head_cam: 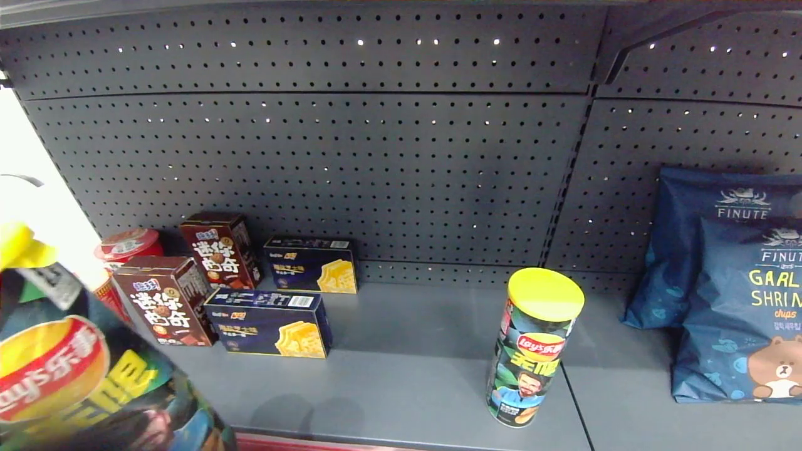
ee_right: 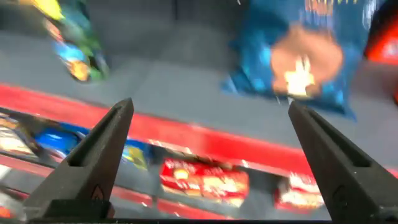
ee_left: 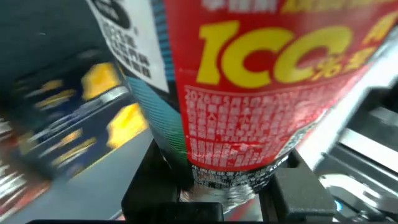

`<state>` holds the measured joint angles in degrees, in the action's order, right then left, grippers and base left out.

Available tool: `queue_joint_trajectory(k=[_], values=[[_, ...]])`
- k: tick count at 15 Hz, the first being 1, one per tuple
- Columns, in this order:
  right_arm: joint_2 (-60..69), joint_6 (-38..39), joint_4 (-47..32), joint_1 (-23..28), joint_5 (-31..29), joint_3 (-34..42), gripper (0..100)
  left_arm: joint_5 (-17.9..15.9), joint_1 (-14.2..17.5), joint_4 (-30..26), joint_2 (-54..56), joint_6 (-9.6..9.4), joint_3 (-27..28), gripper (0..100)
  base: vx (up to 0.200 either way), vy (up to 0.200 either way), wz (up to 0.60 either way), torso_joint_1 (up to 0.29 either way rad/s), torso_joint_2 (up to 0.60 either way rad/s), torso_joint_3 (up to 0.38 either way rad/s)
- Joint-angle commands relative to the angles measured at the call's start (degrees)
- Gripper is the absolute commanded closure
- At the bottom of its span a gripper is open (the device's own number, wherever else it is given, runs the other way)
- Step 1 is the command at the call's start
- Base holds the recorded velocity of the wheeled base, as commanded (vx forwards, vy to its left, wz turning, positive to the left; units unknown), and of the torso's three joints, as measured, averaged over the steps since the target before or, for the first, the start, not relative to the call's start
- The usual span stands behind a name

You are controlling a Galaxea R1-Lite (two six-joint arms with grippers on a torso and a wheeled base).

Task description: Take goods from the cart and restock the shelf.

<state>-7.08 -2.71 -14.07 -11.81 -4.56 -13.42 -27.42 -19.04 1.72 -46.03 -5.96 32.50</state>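
Clamping a chip can [head_cam: 75,369], left gripper [ee_left: 227,186] sits off front-left corner of shelf [head_cam: 407,369], likely for standing it there; right gripper [ee_right: 209,106] gapes empty.

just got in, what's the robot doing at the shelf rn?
Restocking. The left pincer is shut on a chips can, held up at the left in front of the snack boxes; it is not yet set down. A matching can already stands upright on the shelf, between the boxes and the blue snack bags. The right pincer is open and empty, out in front of the shelf's red front edge.
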Motion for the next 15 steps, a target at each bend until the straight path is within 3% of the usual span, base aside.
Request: queue_joint_trajectory(k=[1,3,6,8,12,15], values=[[1.46,-1.07,0.97,0.12,-3.61,5.78,0,-0.36,-5.48,5.05,-13.03,0.16,1.16,100,0.0,0.0,0.0,0.0,0.0,0.0],[1.46,-0.9,5.02,0.12,-4.32,7.53,0,-0.53,-7.5,9.71,-18.48,0.25,2.83,100,0.0,0.0,0.0,0.0,0.0,0.0],[1.46,-0.99,5.63,0.12,-3.09,7.88,0,-0.44,-9.87,9.71,-21.91,0.25,3.36,100,0.0,0.0,0.0,0.0,0.0,0.0],[1.46,-1.34,5.81,0.12,2.01,8.06,0,-0.36,-11.02,9.97,-23.14,0.25,3.45,100,0.0,0.0,0.0,0.0,0.0,0.0],[1.46,-1.95,7.04,0.12,2.89,8.59,0,-0.27,-11.54,10.15,-24.02,0.25,3.8,100,0.0,0.0,0.0,0.0,0.0,0.0],[1.46,-2.48,7.04,0.12,3.15,8.59,0,-0.01,-11.54,10.06,-23.93,0.16,3.71,100,0.0,0.0,-0.4,0.002,0.0,0.005]])
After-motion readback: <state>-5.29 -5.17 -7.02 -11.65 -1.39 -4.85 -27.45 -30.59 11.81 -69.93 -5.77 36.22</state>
